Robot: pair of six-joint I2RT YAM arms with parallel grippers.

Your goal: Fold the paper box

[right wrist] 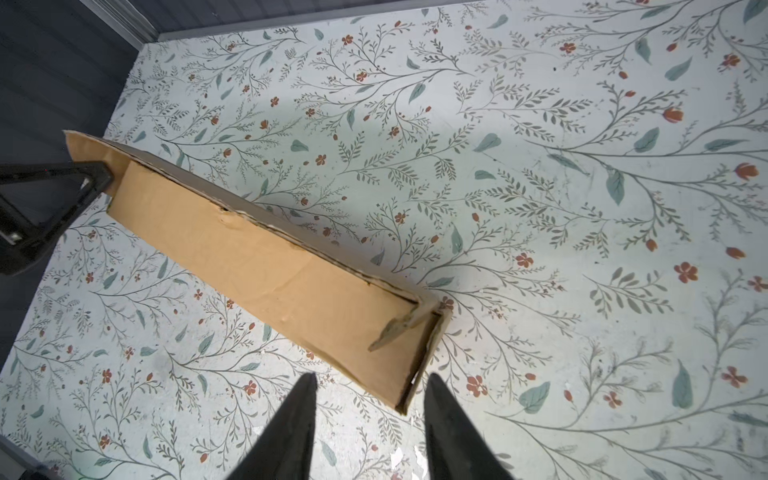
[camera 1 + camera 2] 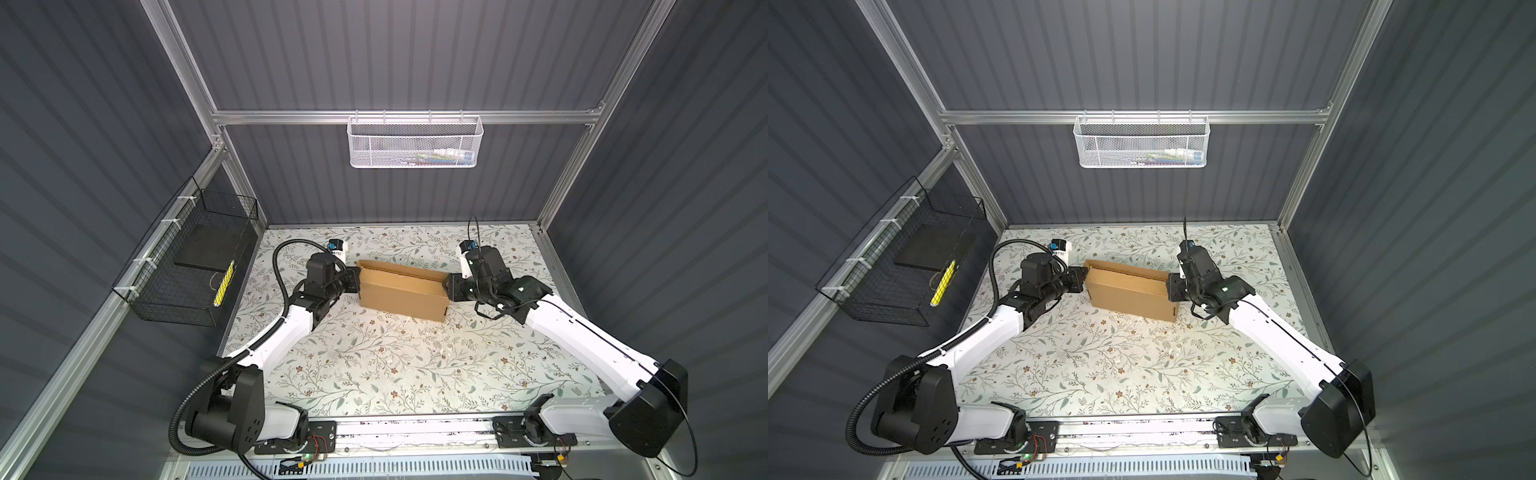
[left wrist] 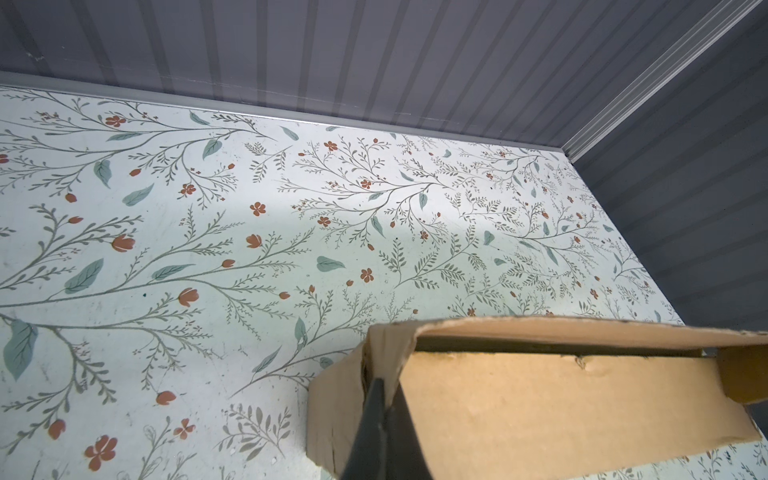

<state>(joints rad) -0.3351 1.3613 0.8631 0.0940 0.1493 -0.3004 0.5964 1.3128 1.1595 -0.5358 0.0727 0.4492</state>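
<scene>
In both top views the paper box sits on the flowery desk, toward the back and a bit slanted. It is folded up into a long, low box. The left claw is at its left end and the right claw is at its right end, so the box lies between them. From up here the claws look too small to tell how wide they are. Only these views show the white basket on the back rail and the black basket on the left wall.

The left wrist view is very close to the box. The left claw is closed tight, with its two dark fingers pressed together. Its tip touches the top edge of the box's end. I cannot tell if any card is pinched there. This view also shows a thin dark gap under the lid along one long side.

The right wrist view shows the whole box from the other end. The right claw is partly open and holds nothing. The near end of the box sits between its two fingertips. A small torn bit of card sticks out at this end. At the far end, the left claw touches the box.
</scene>
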